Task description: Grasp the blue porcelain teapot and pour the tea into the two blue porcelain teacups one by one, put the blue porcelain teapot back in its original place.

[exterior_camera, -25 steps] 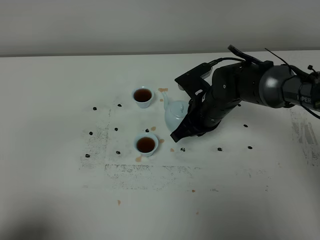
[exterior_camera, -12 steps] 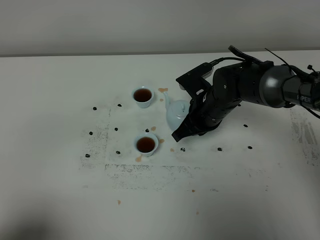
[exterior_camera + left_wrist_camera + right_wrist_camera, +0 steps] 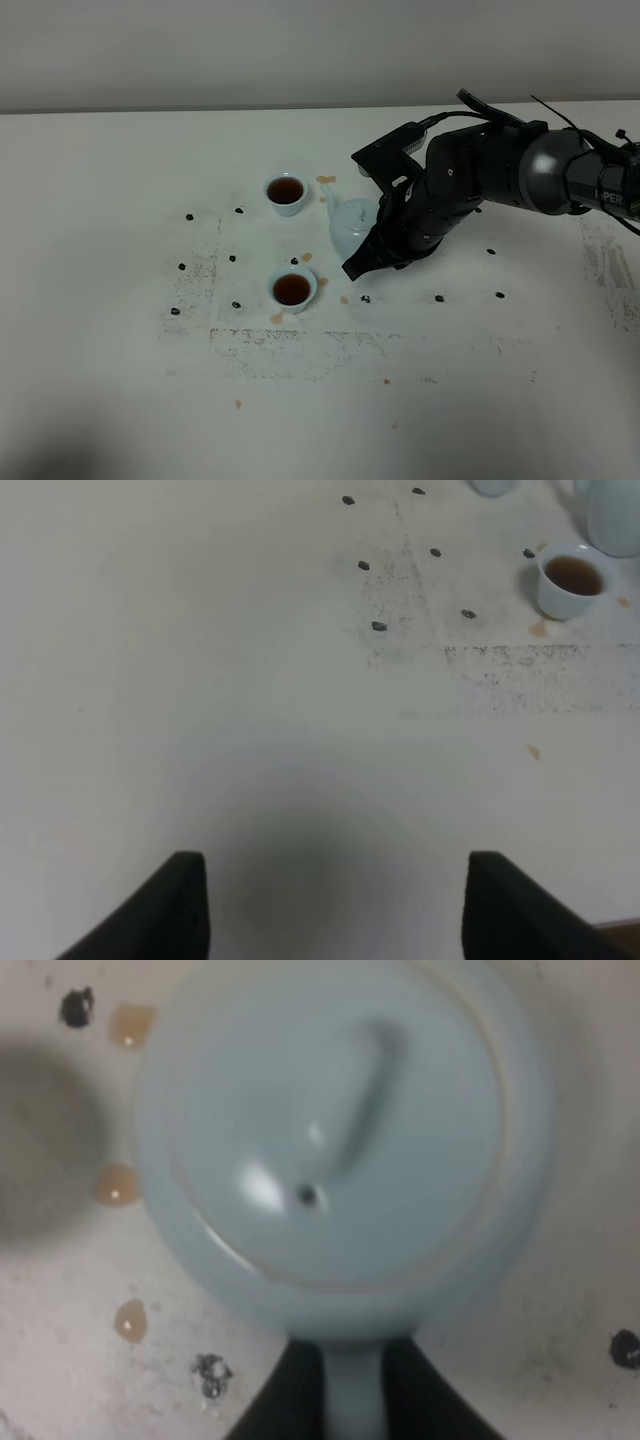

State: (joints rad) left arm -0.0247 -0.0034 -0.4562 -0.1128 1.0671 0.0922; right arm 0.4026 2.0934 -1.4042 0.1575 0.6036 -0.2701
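The blue porcelain teapot (image 3: 349,224) stands upright on the white table between the two teacups and my right arm. In the right wrist view its lid and belly (image 3: 330,1140) fill the frame, and the loop handle runs down between my two dark fingers (image 3: 285,1405). My right gripper (image 3: 356,266) is closed against that handle. One blue porcelain teacup (image 3: 286,191) sits farther back and the other (image 3: 292,290) nearer, both holding dark tea. My left gripper (image 3: 335,910) hovers open over bare table, far from the near teacup (image 3: 570,578).
Small tea drips (image 3: 326,181) dot the table around the teapot and cups. Black marker dots (image 3: 190,216) and a scuffed grey rectangle outline (image 3: 300,340) mark the white tabletop (image 3: 120,330). The right arm's bulky body (image 3: 500,170) reaches in from the right.
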